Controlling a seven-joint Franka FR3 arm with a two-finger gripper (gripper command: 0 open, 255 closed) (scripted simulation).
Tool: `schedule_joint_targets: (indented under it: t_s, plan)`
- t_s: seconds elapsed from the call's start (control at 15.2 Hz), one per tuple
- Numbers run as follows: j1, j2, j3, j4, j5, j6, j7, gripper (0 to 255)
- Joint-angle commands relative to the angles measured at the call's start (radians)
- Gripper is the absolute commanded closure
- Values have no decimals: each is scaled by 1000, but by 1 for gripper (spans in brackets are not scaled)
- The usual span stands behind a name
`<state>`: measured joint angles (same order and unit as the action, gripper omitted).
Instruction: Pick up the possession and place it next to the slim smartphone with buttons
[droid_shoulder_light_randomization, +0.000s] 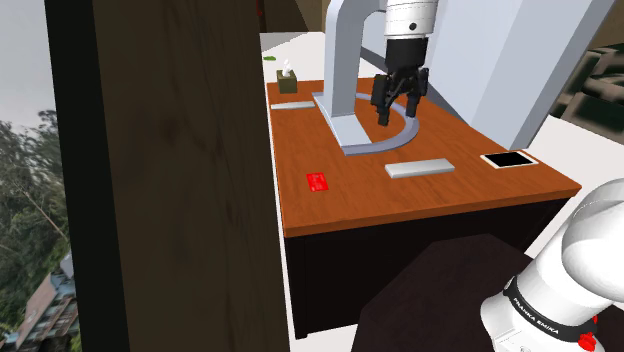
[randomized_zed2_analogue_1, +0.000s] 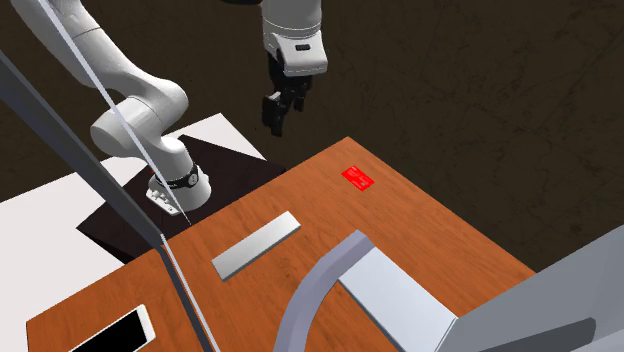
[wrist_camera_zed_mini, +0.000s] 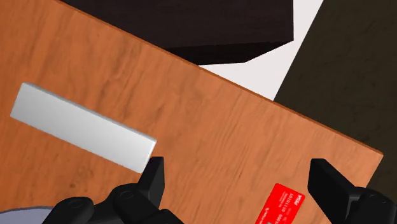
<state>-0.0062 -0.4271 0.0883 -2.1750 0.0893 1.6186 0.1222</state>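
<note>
A broad dark brown wooden post blocks the shoulder view's left side. Beyond it a reddish-brown wooden tabletop carries a large pale grey panel on a curved grey foot. The black two-finger gripper hovers above the table with its fingers spread wide and nothing between them but air. A flat grey rectangular slab lies between the white-edged, black-screened smartphone at one corner and the small red card, which lies flat near the opposite edge, beneath the gap between the fingers, touching nothing.
</note>
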Motion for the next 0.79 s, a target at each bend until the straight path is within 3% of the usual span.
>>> schedule_joint_targets:
  t_s: [0.0,0.73]
  plan:
    - [0,95,18,47,21,6,58,0]
    - [14,592,56,345,120,-2,318,0]
